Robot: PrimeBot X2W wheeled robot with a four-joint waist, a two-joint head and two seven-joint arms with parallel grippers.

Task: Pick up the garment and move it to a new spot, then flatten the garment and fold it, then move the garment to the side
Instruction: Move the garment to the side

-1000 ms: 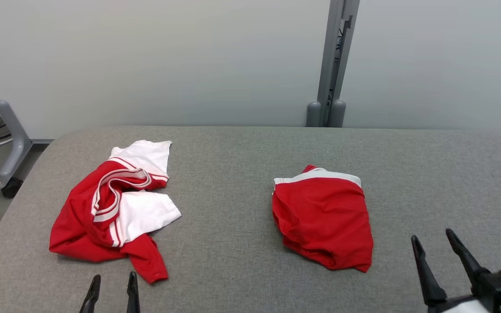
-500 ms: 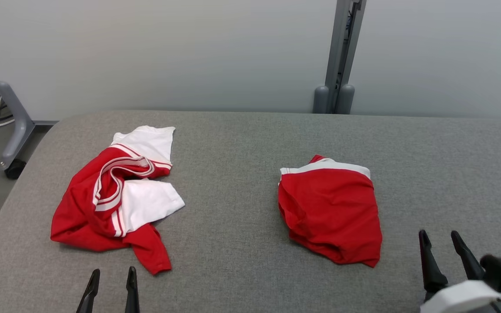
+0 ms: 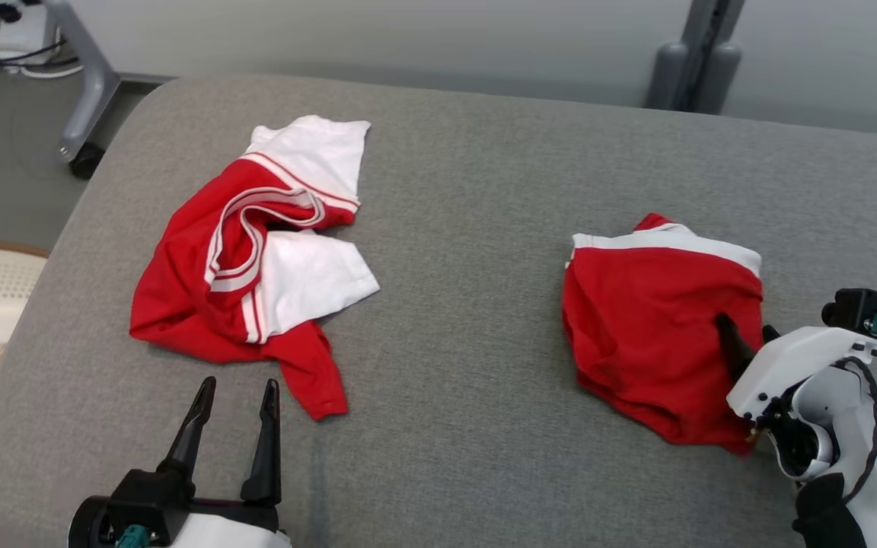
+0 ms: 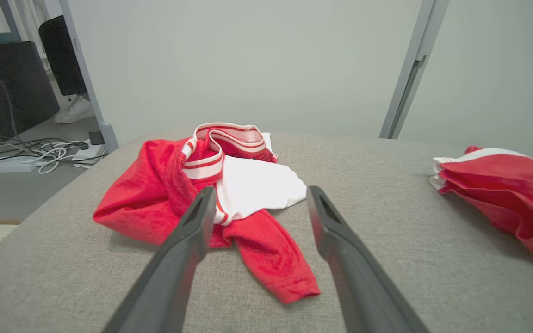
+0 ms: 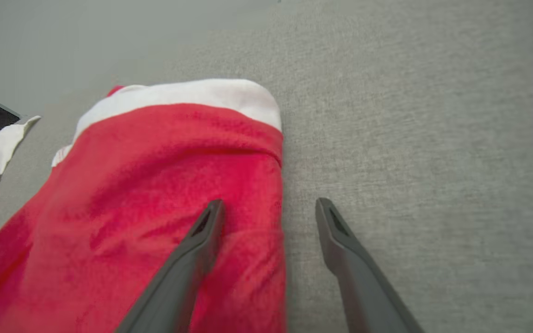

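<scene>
My right gripper (image 3: 747, 330) reaches the folded garment (image 3: 652, 304)
It has come forward, wide open and empty, astride that garment's right edge on the grey table (image 3: 469, 228), ready, I judge, to grab; my left gripper (image 3: 239, 387), open and empty, sits short of the crumpled garment (image 3: 180, 289).

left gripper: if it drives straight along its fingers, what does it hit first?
Probably the red sleeve of the crumpled garment, which lies just ahead between the fingers of the open left gripper. Its height over the sleeve is unclear, so it might skim above.
</scene>
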